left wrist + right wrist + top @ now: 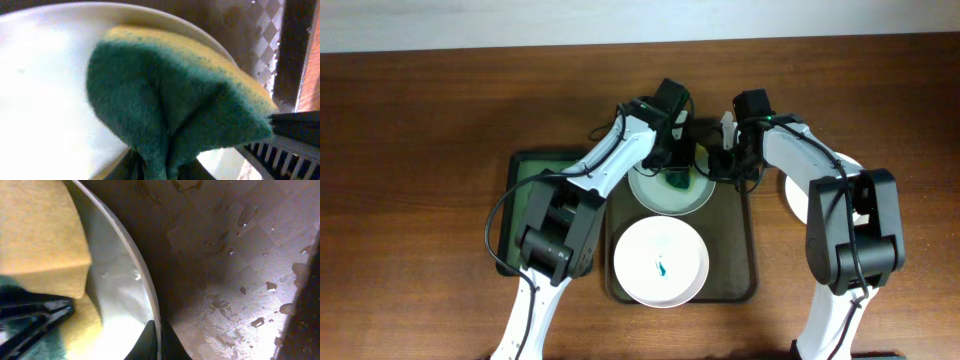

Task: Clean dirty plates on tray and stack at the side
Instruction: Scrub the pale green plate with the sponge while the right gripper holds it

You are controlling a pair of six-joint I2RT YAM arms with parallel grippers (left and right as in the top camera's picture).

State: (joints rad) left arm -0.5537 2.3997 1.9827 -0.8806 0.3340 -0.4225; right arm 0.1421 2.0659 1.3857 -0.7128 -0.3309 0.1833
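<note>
The dark tray (750,250) holds two white plates. The far plate (655,198) lies under both grippers. My left gripper (676,168) is slightly open around a green-and-yellow sponge (175,100) and presses it onto this plate (45,100). My right gripper (720,165) is shut on the plate's right rim (142,287), one finger on each side. The sponge's yellow side (40,235) shows in the right wrist view. The near plate (661,260) has a teal smear (661,268) in its centre. A third white plate (793,195) lies on the table right of the tray, partly hidden by my right arm.
A smaller dark green tray (520,175) lies left of the big tray, mostly under my left arm. The big tray's floor (240,255) is wet with droplets. Bare brown table surrounds the trays.
</note>
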